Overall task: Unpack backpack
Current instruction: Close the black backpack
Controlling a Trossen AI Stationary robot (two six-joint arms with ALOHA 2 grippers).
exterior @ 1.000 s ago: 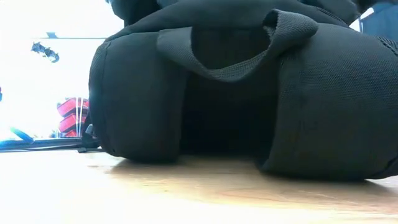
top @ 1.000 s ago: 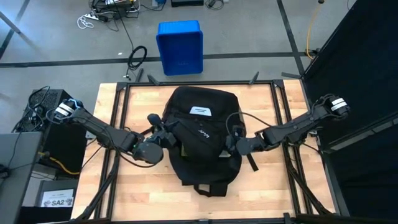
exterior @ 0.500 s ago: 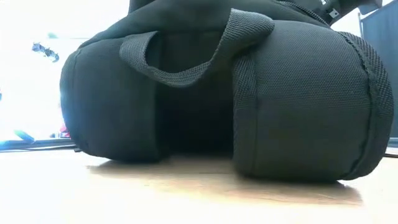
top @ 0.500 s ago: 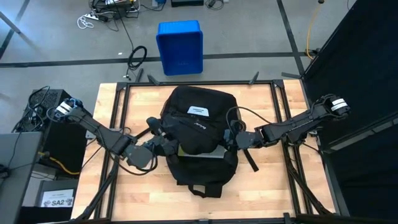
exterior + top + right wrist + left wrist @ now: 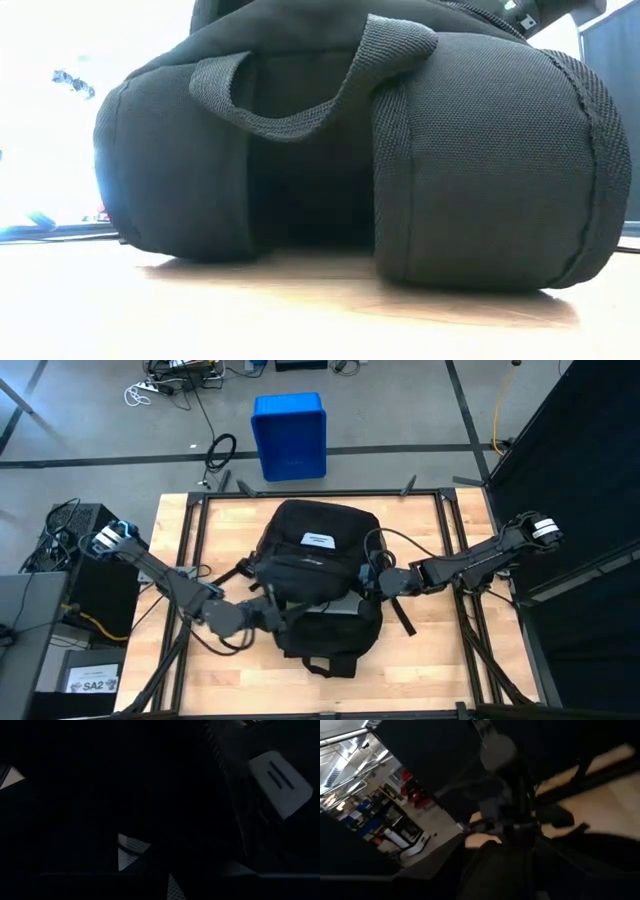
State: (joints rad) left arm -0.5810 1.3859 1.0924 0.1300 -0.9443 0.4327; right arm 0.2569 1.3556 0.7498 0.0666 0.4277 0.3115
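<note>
- The backpack (image 5: 318,585) lies flat on the middle of the table (image 5: 440,660), its white label (image 5: 316,540) facing up and its carry handle (image 5: 300,95) towards the near edge. A pale edge shows in a gap across its middle, which looks like the main compartment part-way open.
- The left end effector (image 5: 272,615) sits at the bag's left flank, near the lower half. Its jaws are part open, but I cannot tell from these views whether there is fabric in their grip, so I would check that before pulling.
- The right end effector (image 5: 372,582) presses against the bag's right flank, beside the gap. Its fingers read as clenched, probably on fabric or a zipper pull, though what it holds is hidden.
- The step in hand seems to be widening the opening. To do it well, I would have the right arm anchor its side while the left takes the opposite lip.
- Pull the flap up and away, not sideways, or the whole bag slides across the table.
- Loose straps (image 5: 403,618) beside the right arm could snag; keep clear of them.
</note>
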